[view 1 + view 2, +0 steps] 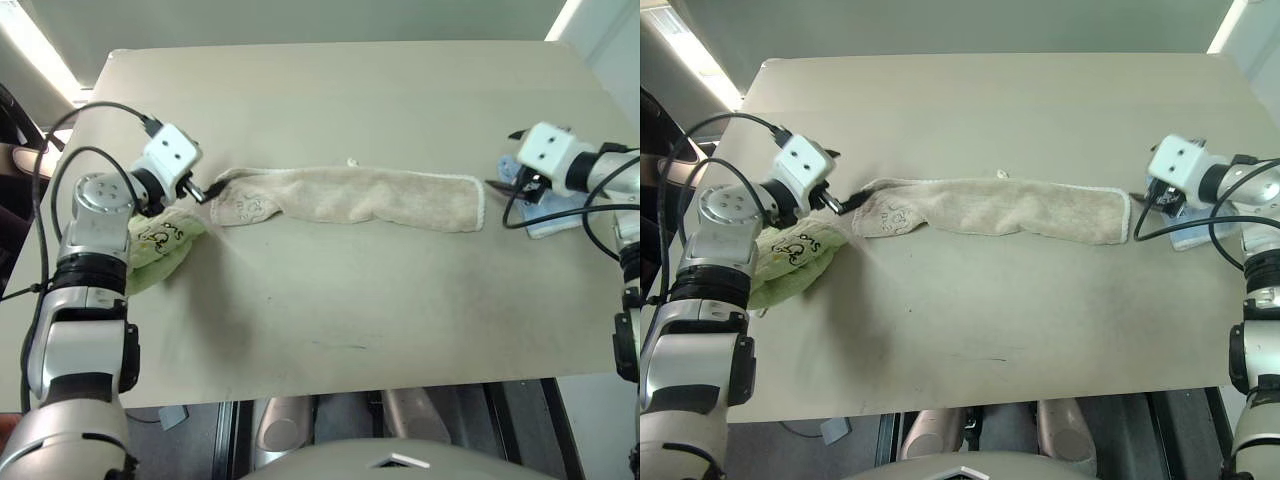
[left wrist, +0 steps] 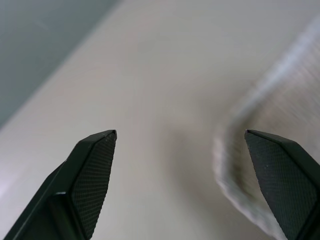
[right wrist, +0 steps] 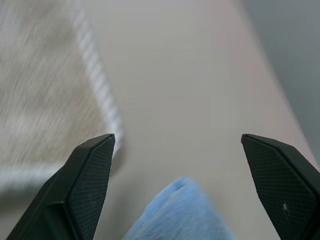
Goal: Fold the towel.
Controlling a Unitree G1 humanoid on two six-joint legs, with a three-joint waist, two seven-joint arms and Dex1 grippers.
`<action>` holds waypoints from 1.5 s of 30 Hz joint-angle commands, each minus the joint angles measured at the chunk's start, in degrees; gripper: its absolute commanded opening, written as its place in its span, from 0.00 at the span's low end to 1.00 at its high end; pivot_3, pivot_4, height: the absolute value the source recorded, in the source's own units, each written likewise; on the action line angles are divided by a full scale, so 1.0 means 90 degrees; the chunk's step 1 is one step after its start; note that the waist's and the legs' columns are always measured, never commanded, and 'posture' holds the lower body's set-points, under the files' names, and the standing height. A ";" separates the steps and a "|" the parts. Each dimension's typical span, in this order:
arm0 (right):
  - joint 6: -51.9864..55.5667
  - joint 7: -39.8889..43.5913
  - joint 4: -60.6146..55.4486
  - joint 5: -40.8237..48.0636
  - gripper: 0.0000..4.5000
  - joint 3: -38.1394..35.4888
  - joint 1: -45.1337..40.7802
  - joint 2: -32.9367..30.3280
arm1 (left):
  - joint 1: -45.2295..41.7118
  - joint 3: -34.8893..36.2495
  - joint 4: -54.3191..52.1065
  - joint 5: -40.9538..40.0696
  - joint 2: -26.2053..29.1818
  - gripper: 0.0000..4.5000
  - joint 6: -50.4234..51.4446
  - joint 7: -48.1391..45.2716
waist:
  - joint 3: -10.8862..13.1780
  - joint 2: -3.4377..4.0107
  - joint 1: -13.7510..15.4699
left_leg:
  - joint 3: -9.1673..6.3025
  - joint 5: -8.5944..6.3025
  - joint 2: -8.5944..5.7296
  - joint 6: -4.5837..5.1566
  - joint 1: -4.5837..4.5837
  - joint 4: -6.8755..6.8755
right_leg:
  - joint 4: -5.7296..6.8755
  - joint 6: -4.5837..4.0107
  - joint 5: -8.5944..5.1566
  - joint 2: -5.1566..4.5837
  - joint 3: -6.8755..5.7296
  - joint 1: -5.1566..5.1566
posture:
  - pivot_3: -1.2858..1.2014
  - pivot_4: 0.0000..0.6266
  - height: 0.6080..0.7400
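The beige towel [image 1: 350, 197] lies as a long folded strip across the middle of the table, with a white corded edge and a dark embroidered mark near its left end. My left gripper [image 1: 200, 189] hovers just off that left end, fingers open and holding nothing. In the left wrist view the towel's edge [image 2: 235, 165] shows between the spread fingers [image 2: 90, 175]. My right gripper [image 1: 498, 186] is just past the towel's right end, also open and empty. The right wrist view shows the towel's corded corner [image 3: 95, 80] beside its spread fingers [image 3: 90, 175].
A light green towel [image 1: 160, 245] lies bunched under my left arm near the table's left edge. A light blue towel [image 1: 555, 215] lies under my right wrist at the right edge and shows again as light blue cloth [image 3: 185, 210]. The tan table [image 1: 330, 310] stretches wide toward the front.
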 commanded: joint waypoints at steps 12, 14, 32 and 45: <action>0.9432 -0.2016 -0.5231 0.4442 0.98 -0.3685 0.2181 0.1776 | 0.1123 0.0144 -0.3035 -0.1339 0.0304 1.00 0.0475 -0.2112 | -0.0001 -0.0004 -0.0018 | 0.0013 0.0010 -0.0004 -0.0011 0.0008 0.0010 | 0.0003 0.0001 -0.0030 0.0006 0.0011 0.0013 | 0.52 0.24 0.97; 1.0274 -0.2438 -0.5595 0.4579 0.98 -0.4201 0.2151 0.2247 | 0.1282 0.0069 -0.3262 -0.1331 0.0338 1.00 0.0428 -0.2314 | -0.0003 -0.0007 -0.0020 | 0.0009 0.0016 -0.0002 -0.0004 0.0012 0.0009 | 0.0002 -0.0020 -0.0036 0.0008 0.0012 0.0015 | 0.52 0.24 0.97; 1.1174 -0.7717 -0.5421 0.7038 0.98 -0.6597 0.1804 0.4873 | 0.2111 -0.0438 -0.4667 -0.1914 -0.0024 1.00 0.1220 -0.3211 | -0.0004 -0.0007 0.0007 | 0.0001 0.0019 -0.0011 0.0005 0.0012 0.0010 | 0.0024 -0.0028 -0.0042 0.0003 0.0015 0.0004 | 0.52 0.24 0.97; 1.0361 -0.8864 -0.4448 0.6647 0.98 -0.7186 0.0856 0.5036 | 0.2236 -0.0512 -0.4907 -0.1820 -0.0163 1.00 0.1322 -0.3077 | -0.0007 -0.0011 0.0016 | -0.0003 0.0018 -0.0020 0.0008 0.0013 0.0023 | 0.0020 -0.0026 -0.0039 -0.0003 0.0020 0.0014 | 0.52 0.24 0.97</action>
